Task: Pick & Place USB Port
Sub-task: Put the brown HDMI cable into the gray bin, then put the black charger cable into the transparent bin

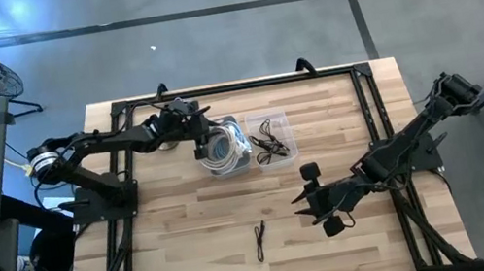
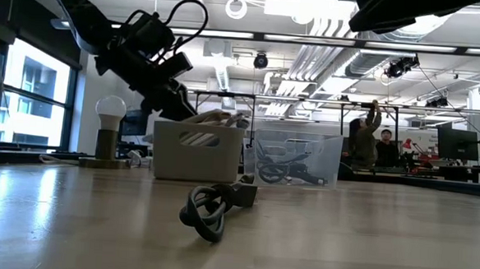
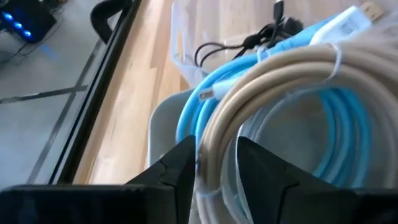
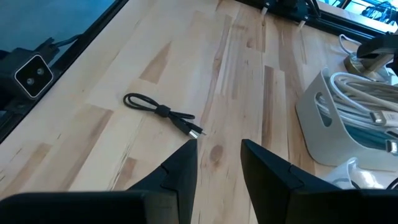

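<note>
A white bin (image 1: 222, 153) at the table's far middle holds a coiled beige cable (image 3: 273, 74) and a light blue cable (image 3: 205, 87). My left gripper (image 3: 216, 158) reaches into the bin from the table's left, slanting down. It is open, and the beige coil runs between its fingers. A small tied black USB cable (image 1: 261, 241) lies flat on the wood near the front edge. My right gripper (image 1: 312, 201) hovers open above the table, right of that black cable (image 4: 163, 112), with nothing between its fingers. My left gripper has its fingers on either side of the beige coil's near loop (image 3: 217, 134), coming slanting down from the table's left. The coil rests in the bin. Whether the fingers touch the cable, I cannot tell.
A clear plastic box (image 1: 279, 121) with black cables stands right of the white bin (image 2: 196, 151), touching it. A black frame (image 1: 370, 104) runs around the tabletop. Bare wood lies between the bins and the front edge.
</note>
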